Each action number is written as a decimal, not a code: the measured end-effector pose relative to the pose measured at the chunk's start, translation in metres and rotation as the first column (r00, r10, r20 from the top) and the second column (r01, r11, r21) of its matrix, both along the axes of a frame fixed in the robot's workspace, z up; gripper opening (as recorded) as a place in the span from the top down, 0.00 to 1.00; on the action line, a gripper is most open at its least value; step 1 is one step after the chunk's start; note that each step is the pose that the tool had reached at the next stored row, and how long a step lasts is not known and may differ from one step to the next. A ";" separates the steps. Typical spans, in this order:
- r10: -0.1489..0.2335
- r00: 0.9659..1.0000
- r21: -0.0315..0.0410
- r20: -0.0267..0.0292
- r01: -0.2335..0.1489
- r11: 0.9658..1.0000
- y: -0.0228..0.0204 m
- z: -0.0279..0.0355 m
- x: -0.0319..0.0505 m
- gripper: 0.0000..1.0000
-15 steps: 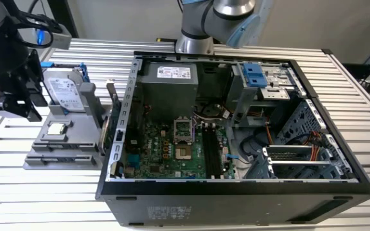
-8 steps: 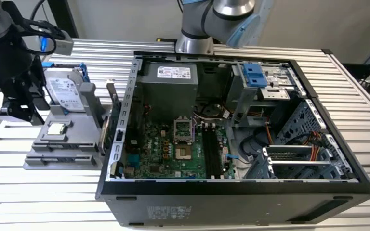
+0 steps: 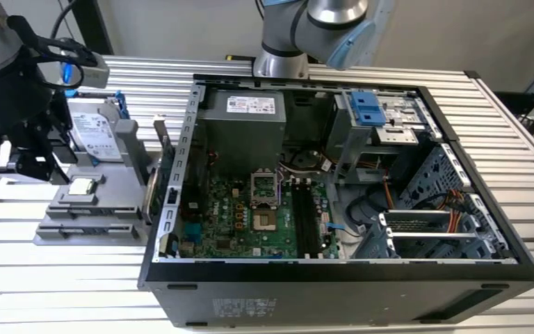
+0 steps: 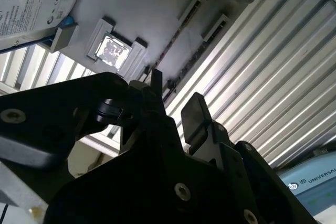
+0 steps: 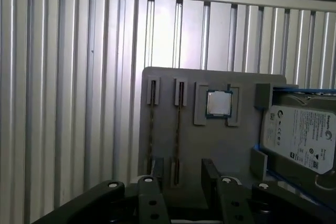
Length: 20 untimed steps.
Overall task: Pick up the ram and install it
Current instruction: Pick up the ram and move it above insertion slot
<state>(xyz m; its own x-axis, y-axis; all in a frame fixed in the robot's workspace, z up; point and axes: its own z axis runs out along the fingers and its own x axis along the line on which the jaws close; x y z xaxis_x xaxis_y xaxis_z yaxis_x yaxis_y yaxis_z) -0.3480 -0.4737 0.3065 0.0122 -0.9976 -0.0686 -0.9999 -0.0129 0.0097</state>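
Note:
The ram (image 5: pixel 178 129) stands on edge in a narrow slot of the grey holder (image 5: pixel 236 145), so it appears as a thin dark strip. A second such strip (image 5: pixel 151 129) sits in the slot beside it. In the second wrist view the ram (image 4: pixel 176 38) runs away from the fingertips. My gripper (image 5: pixel 184 170) hovers over the holder's near end, open, with nothing between its fingers (image 5: pixel 210 174). One finger (image 5: pixel 157 171) lies close to the ram's near end. In the exterior view the gripper (image 3: pixel 39 167) hangs over the holder (image 3: pixel 81 223) on the exterior view's left.
A silver CPU chip (image 5: pixel 218 103) and a hard drive (image 5: pixel 299 135) also sit in the holder. The open computer case (image 3: pixel 341 268) lies to the exterior view's right, with the motherboard's long black memory slots (image 3: pixel 309 216) exposed. A second arm's base (image 3: pixel 281 62) stands behind the case.

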 end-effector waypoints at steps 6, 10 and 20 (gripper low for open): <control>-0.032 0.999 0.000 0.000 0.032 0.999 0.0000 -0.0103 0.0000 0.00; -0.032 0.999 0.000 0.000 0.032 0.999 -0.0001 -0.0179 -0.0003 0.00; -0.032 0.999 0.000 0.000 0.032 0.999 -0.0093 -0.0360 -0.0008 0.00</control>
